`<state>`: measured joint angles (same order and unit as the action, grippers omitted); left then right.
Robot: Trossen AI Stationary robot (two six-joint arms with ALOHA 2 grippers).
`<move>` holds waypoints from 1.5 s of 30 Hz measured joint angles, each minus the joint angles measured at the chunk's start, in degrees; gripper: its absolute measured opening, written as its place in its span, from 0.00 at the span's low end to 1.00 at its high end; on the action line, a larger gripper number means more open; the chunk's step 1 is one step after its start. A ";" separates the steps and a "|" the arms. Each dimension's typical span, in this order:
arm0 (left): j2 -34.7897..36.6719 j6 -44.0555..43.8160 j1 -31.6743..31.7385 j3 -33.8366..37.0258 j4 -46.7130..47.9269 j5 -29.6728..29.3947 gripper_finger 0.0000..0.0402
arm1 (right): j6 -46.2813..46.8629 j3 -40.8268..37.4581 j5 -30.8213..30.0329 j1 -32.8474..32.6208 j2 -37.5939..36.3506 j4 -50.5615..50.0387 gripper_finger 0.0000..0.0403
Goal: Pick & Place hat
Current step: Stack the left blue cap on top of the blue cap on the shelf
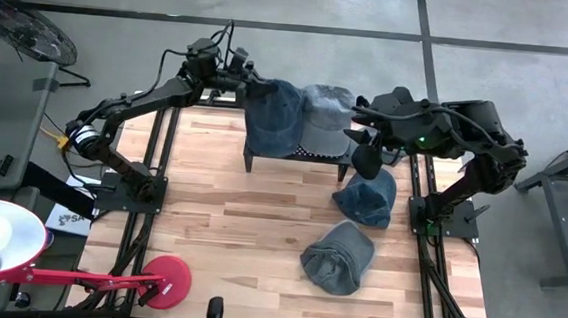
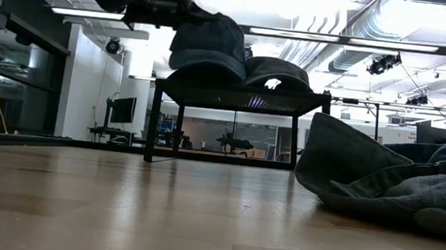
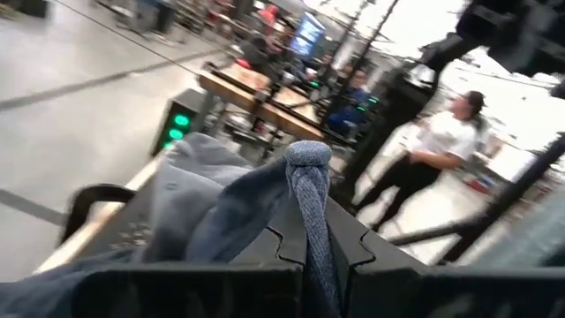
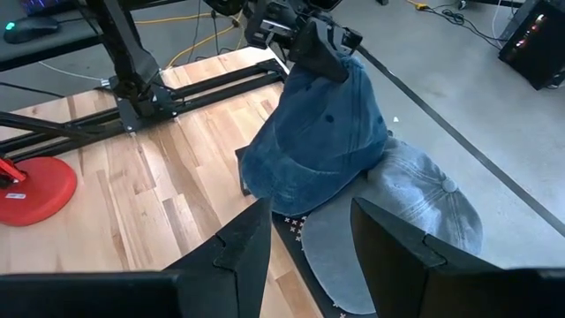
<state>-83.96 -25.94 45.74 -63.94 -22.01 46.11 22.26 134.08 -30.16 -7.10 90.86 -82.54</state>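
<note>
A dark blue denim cap (image 1: 272, 118) sits on the left part of a low black stand (image 1: 294, 158) at the table's far edge. It overlaps a light grey cap (image 1: 327, 110) beside it, as the right wrist view shows with the blue cap (image 4: 318, 132) over the grey cap (image 4: 424, 203). My left gripper (image 1: 242, 76) is shut on the blue cap at its far left side. My right gripper (image 4: 309, 238) hovers open over the stand's right end (image 1: 365, 150) and touches nothing. In the low view the blue cap (image 2: 205, 47) tops the stand (image 2: 234, 94). My left gripper pinches a bunched fold of denim (image 3: 307, 177) at the blue cap's far rear edge (image 4: 328, 62) between its two fingers. The fingers come roughly level from the table's left. The cap's crown spreads out below the hold, and its lower part lies on the stand and the grey cap.
Two more caps lie on the wooden table to the right: a blue one (image 1: 366, 198) and a grey one (image 1: 337, 255), both seen close in the low view (image 2: 388, 180). A red disc base (image 1: 165, 281) sits at the near left corner. Black frame rails (image 1: 158, 170) line both sides.
</note>
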 joint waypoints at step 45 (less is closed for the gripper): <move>0.13 7.15 -0.02 0.07 9.16 -17.43 0.44 | 6.90 -0.02 -5.69 0.02 1.34 -2.26 0.42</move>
<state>-83.83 -18.78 45.71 -63.88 -12.86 28.69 29.16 134.06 -35.86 -7.09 92.20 -84.80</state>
